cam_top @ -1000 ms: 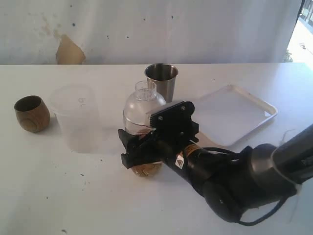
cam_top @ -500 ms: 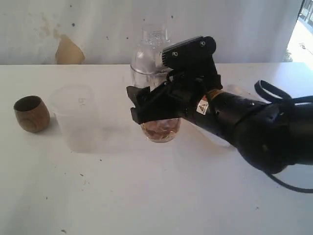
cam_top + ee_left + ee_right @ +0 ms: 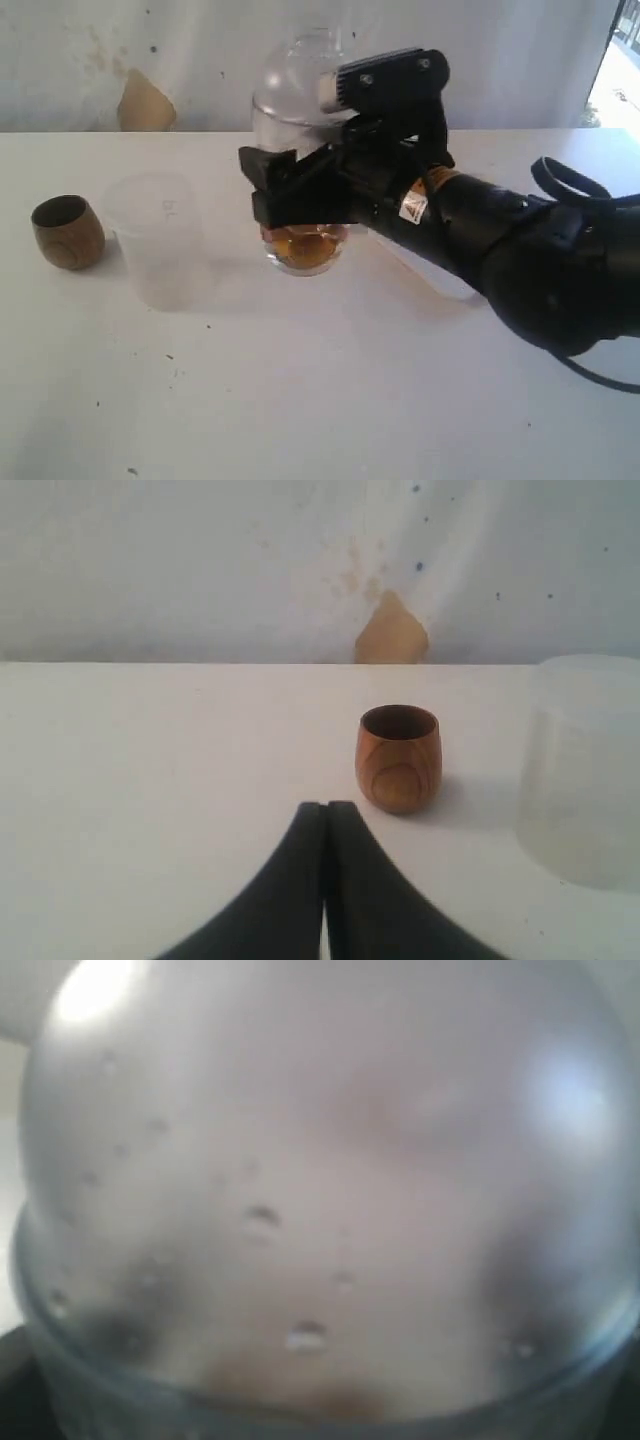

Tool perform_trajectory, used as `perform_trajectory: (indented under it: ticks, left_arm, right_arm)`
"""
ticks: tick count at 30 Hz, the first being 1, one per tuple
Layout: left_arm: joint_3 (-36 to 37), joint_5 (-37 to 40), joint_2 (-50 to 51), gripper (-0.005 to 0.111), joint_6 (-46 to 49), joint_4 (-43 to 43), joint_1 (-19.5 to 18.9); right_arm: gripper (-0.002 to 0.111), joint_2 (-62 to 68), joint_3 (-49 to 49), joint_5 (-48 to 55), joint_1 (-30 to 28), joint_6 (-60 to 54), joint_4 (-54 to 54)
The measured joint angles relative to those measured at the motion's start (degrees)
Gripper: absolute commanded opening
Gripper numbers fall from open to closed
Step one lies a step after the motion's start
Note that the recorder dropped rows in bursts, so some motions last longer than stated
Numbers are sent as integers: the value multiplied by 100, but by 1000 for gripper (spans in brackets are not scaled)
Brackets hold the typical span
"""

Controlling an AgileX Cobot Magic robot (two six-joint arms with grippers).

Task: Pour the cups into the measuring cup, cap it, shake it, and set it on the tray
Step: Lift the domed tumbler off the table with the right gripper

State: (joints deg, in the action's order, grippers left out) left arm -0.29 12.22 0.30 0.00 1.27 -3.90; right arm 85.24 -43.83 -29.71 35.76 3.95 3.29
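Observation:
My right gripper [image 3: 300,195] is shut on the measuring cup [image 3: 303,250] and holds it clear of the table, near mid-table. A clear domed cap [image 3: 290,85] sits on it, and brown liquid shows in its rounded base. In the right wrist view the droplet-speckled cap [image 3: 320,1160] fills the picture. The frosted cup [image 3: 160,240] [image 3: 585,770] stands left of it, and the wooden cup [image 3: 67,232] [image 3: 398,757] further left. My left gripper [image 3: 325,806] is shut on nothing, high over the table. The steel tumbler is hidden behind my right arm.
Behind my right arm [image 3: 500,240] only the near rim of the white tray [image 3: 445,283] shows. A brown patch [image 3: 145,100] marks the back wall. The table's far edge runs along that wall.
My right gripper has lifted the capped measuring cup off the table and carried it straight up. The liquid inside has shifted. The left gripper has not moved.

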Motion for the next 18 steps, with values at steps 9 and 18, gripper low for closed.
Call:
perform_trajectory:
  ticks: [9, 18]
  left_arm:
    - [0, -2, 0, 0, 0, 11, 0]
    - [0, -13, 0, 0, 0, 21, 0]
  right_arm:
    - [0, -146, -180, 496, 133, -146, -608]
    - [0, -334, -306, 865, 92, -549, -4]
